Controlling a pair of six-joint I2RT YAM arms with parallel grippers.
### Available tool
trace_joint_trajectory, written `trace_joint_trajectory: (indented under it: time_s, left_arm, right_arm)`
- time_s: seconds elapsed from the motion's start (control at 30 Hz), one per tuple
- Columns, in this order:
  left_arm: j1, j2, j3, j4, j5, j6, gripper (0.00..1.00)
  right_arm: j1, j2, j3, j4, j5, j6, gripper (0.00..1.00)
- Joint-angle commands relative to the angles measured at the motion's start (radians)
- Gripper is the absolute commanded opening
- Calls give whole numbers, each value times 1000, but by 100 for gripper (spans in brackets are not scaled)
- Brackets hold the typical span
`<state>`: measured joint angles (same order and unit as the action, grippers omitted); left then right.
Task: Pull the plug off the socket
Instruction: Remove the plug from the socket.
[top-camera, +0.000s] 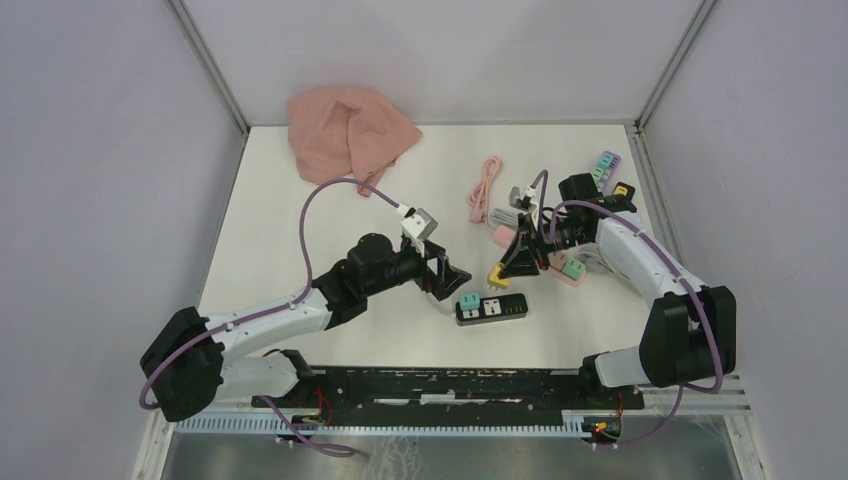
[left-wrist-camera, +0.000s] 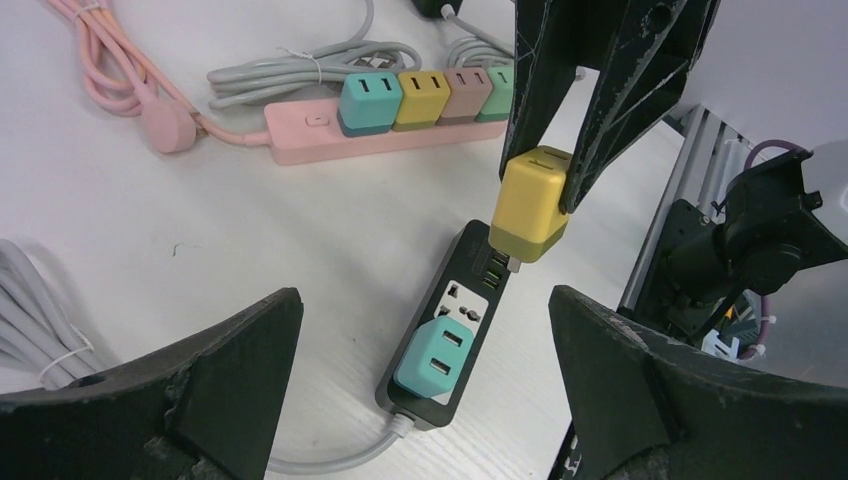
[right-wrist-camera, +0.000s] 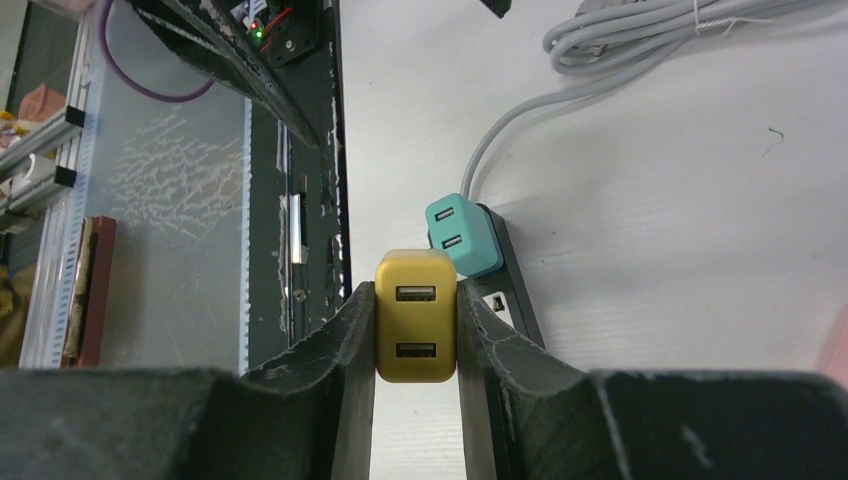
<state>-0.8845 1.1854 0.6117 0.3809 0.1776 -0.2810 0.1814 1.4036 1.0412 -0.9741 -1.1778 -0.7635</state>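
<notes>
**Yellow plug out and up in the air, right arm holding it**

Far left at the back, a pink crumpled cloth (top-camera: 345, 135) lay on the white table (top-camera: 290, 240), not part of the job.

The left gripper (left-wrist-camera: 425, 300) hung with its jaws spread wide and nothing between them. It was up in the air, above and behind the black plastic power strip (top-camera: 492, 308), and was not touching it, as far as the wrist view showed.

A teal cube plug (left-wrist-camera: 433, 358) sat fully seated in the strip's near socket.

Further along, the yellow cube-shaped plastic plug (left-wrist-camera: 530, 205) was tilted and raised above the strip's far end. A metal prong showed below it, well above the strip face and fully clear of the slot.

The right gripper (right-wrist-camera: 413, 310) was clamped on the yellow plug's two side faces, with its fingers (right-wrist-camera: 340, 340) pressed flat to it.

To the right, a pink power strip (top-camera: 566, 268) with more plugs lay near, untouched.

Step, by my read: the pull is over, with the plug out and being carried toward the left gripper.

The next move called for bringing the plug to the open left gripper, which closes on it as the right one lets go. The prong was already free, so it could not catch and drag the strip up, though nothing was pinning the strip down.
</notes>
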Motion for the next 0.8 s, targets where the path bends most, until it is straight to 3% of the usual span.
trace_joint_trajectory:
  time_s: [0.0,0.4,0.63,0.77]
  left_arm:
    - [6,-36,30,-4,-37,-88,100]
    - [6,-66,18,63,-32,-158,100]
    - [6,-77,1,95,-36,-169,98]
    - [-9,-66,11,72,-72,-178,95]
  right_arm:
    - [-9,-4,2,115,-86,154,4]
    - [-17,7,1,151,-104,220,4]
    - [-22,13,-27,266,-145,370,5]
    - [-23,23,-48,398,-138,537,5]
